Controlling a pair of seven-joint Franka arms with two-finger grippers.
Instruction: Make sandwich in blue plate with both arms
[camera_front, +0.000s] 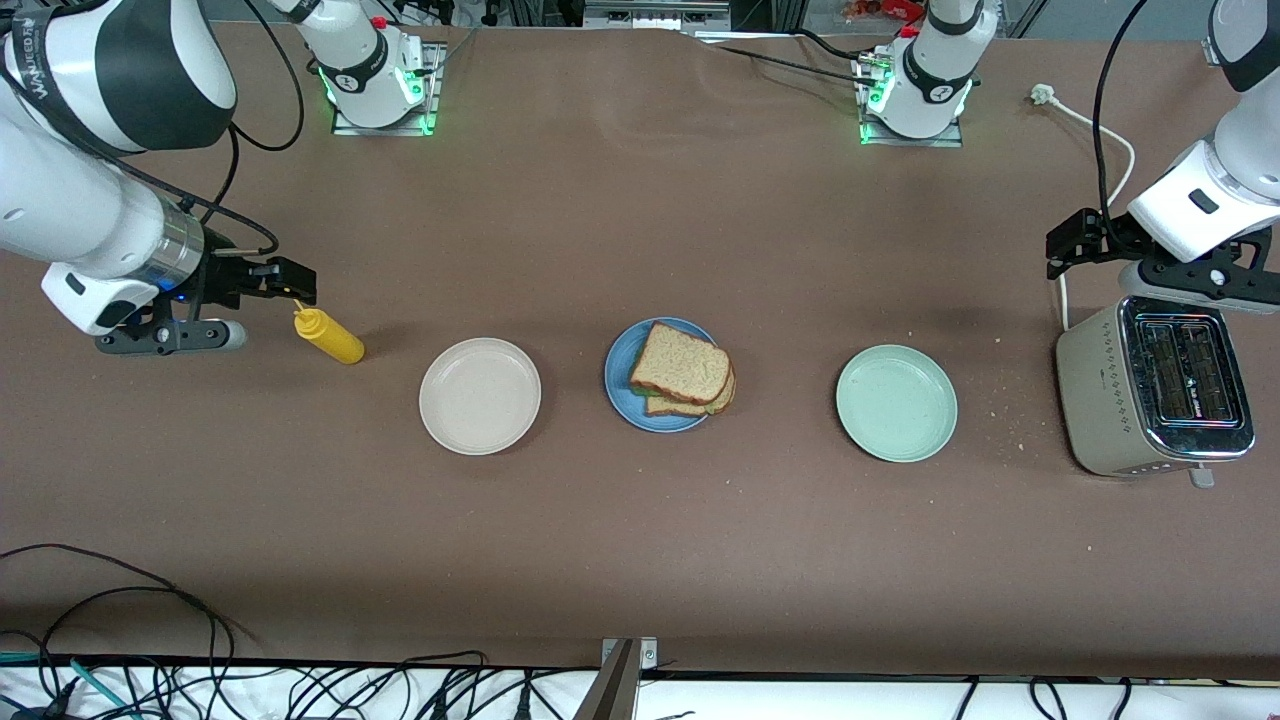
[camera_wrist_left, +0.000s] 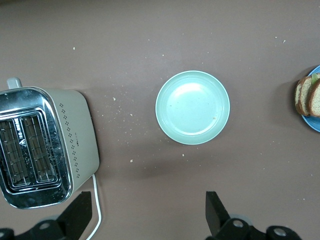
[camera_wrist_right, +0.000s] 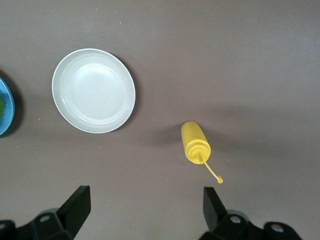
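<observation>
A brown tabletop (camera_front: 640, 540) is carrying three plates, one sandwich, one yellow bottle and one toaster. The three plates are sitting in a row. The blue plate (camera_front: 622, 385) is lying in the middle, between the beige plate (camera_front: 480, 396) toward the right arm's end and the green plate (camera_front: 897, 403) toward the left arm's end. The sandwich (camera_front: 684, 370) is resting on the blue plate: two bread slices stacked, with green lettuce peeking out between them. The bottle (camera_front: 330, 336) is standing upright near the beige plate, toward the right arm's end. The toaster (camera_front: 1155, 385), with two slots, is standing at the left arm's end, with crumbs scattered beside it.

Two arms are waiting, one at each end. The left tool (camera_front: 1068, 250) is hovering over the tabletop beside the toaster, fingers spread wide and holding nothing. The right tool (camera_front: 292, 283) is hovering over the bottle's tip, also spread wide and empty.

The left wrist view is showing the toaster, the green plate and only the sandwich's edge. The right wrist view is showing the beige plate, the bottle's small tethered cap, and a sliver of blue plate.
</observation>
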